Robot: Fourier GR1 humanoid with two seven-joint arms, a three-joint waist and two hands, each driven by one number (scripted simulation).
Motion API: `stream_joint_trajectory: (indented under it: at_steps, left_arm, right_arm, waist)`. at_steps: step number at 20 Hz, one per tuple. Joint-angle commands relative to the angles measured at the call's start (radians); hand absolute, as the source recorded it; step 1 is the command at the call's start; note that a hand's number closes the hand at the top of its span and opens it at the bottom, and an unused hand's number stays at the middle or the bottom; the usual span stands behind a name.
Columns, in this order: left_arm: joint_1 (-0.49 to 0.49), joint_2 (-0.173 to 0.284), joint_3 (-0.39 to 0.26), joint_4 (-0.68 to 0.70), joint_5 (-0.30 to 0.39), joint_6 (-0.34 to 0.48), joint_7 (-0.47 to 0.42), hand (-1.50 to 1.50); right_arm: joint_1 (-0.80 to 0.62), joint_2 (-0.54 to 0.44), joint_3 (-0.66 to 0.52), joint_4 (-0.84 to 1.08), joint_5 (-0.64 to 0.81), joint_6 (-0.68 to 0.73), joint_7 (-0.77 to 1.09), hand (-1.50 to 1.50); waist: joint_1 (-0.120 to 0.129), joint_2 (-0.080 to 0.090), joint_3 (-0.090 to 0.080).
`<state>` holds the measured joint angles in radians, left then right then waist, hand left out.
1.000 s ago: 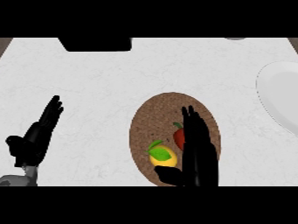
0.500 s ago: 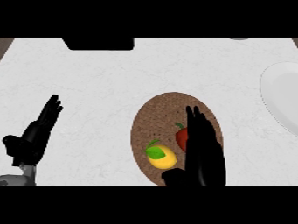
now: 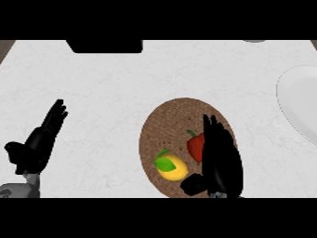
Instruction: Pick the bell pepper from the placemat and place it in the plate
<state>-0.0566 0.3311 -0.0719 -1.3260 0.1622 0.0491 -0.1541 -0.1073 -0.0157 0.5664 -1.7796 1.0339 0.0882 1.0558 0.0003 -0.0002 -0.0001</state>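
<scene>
Looking down, I see a pale, faintly mottled bench [image 3: 154,79] filling the view, with strips of brown wood showing at its far left and far right corners. A dark boxy object [image 3: 104,45] sits at the far edge, left of centre, and a small grey thing [image 3: 254,41] peeks in at the far edge toward the right; I cannot tell what either is. A white plate [image 3: 305,104] lies at the right, partly cut off by the view's edge.

Near the middle, close to me, lies an oval brown placemat [image 3: 171,121]. On it rests the red bell pepper [image 3: 195,146] with its green stem, and just near-left of it a yellow fruit [image 3: 172,168] with a green leaf.

My right hand [image 3: 219,160] lies over the right part of the placemat, fingers straight and together, pointing away from me, their inner side against the pepper's right flank; nothing is clasped.

My left hand [image 3: 41,142] rests well off to the left above the bench, fingers straight and slightly spread, holding nothing.
</scene>
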Motion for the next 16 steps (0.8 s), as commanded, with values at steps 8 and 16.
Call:
stream_joint_trajectory:
  at_steps: [8, 16]
  left_arm:
    - [-0.012, -0.007, 0.054, -0.008, -0.014, -0.056, 0.018, 0.0]
    - [0.021, -0.087, 0.025, -0.062, -0.094, -0.002, 0.054, 0.0]
  right_arm:
    - [-0.093, 0.015, -0.131, 0.287, 0.013, -0.058, -0.041, -1.5]
    - [-0.112, 0.015, -0.073, 0.317, -0.095, -0.014, -0.075, 1.5]
  waist:
    - [0.003, 0.001, 0.0]
    - [0.005, 0.0, 0.0]
